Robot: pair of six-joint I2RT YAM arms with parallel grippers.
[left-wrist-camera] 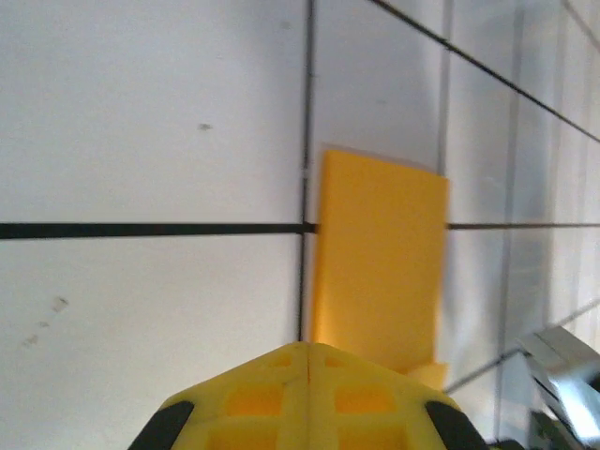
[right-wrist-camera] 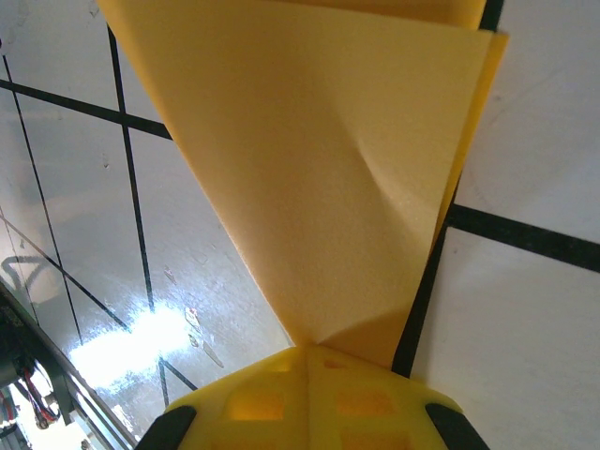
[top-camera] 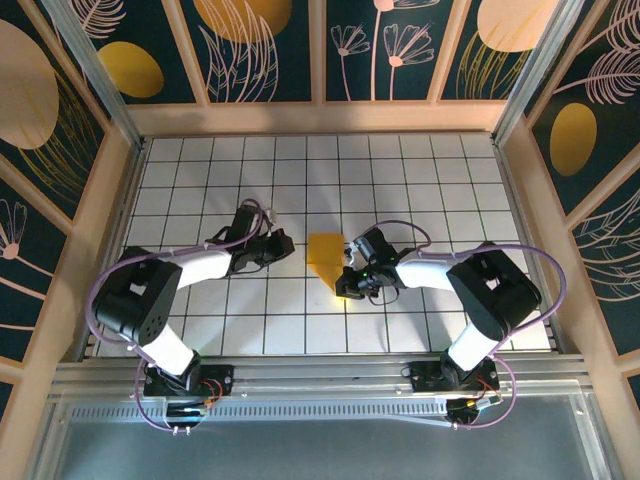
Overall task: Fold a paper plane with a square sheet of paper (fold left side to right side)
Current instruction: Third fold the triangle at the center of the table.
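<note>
Tip of paper plane is pinched in right fingers, which are closed on its narrow near end. The orange-yellow paper widens away from that grip, near the middle of the white gridded table. Left fingers are pressed together, holding nothing, just left of the paper's wide far end and not touching it. Patterned walls stand beyond the table.

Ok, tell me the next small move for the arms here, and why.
Probably slide the shut left hand rightward onto the square sheet of paper to press its crease flat: the sheet lies folded narrow, its near corner pinched in the right hand, and the left sits beside it.
</note>
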